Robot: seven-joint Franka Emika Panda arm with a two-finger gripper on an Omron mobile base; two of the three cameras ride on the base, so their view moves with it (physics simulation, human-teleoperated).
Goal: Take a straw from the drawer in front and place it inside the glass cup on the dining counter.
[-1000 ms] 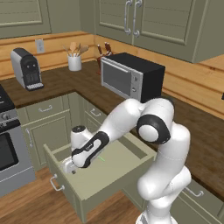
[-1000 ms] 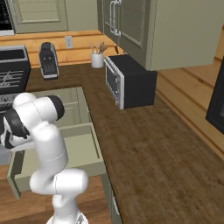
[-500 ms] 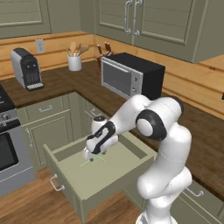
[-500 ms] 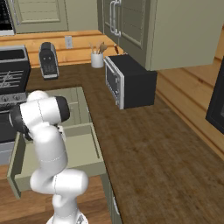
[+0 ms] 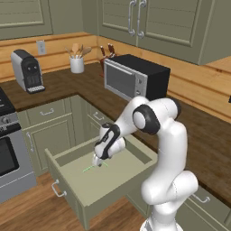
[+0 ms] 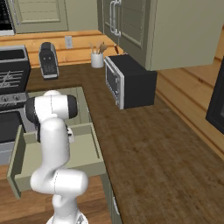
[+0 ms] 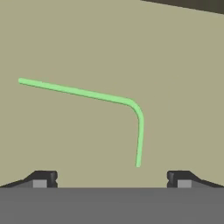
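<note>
Jaws spread fully, holding nothing, over the open sage-green drawer (image 5: 113,189). Thin light-green bent straw (image 7: 87,94) lies flat just ahead, between them, long limb crosswise.

1. Arm rises from its white base at lower right of the left base view, upper link near vertical, dark shoulder joint at the top.
2. From that joint the forearm runs forward and down to the left, wrist bent so the hand points downward.
3. Gripper (image 5: 96,161) hangs low at the end of the forearm; fingertips too small in the left base view to separate, probably clear of any contact.
4. Hand view: the two dark fingers (image 7: 43,178) sit at the bottom corners, spread wide apart, nothing between them.
5. Right base view: arm stands at lower left, shoulder up, forearm folded down behind the upper link; hand mostly hidden.
</note>
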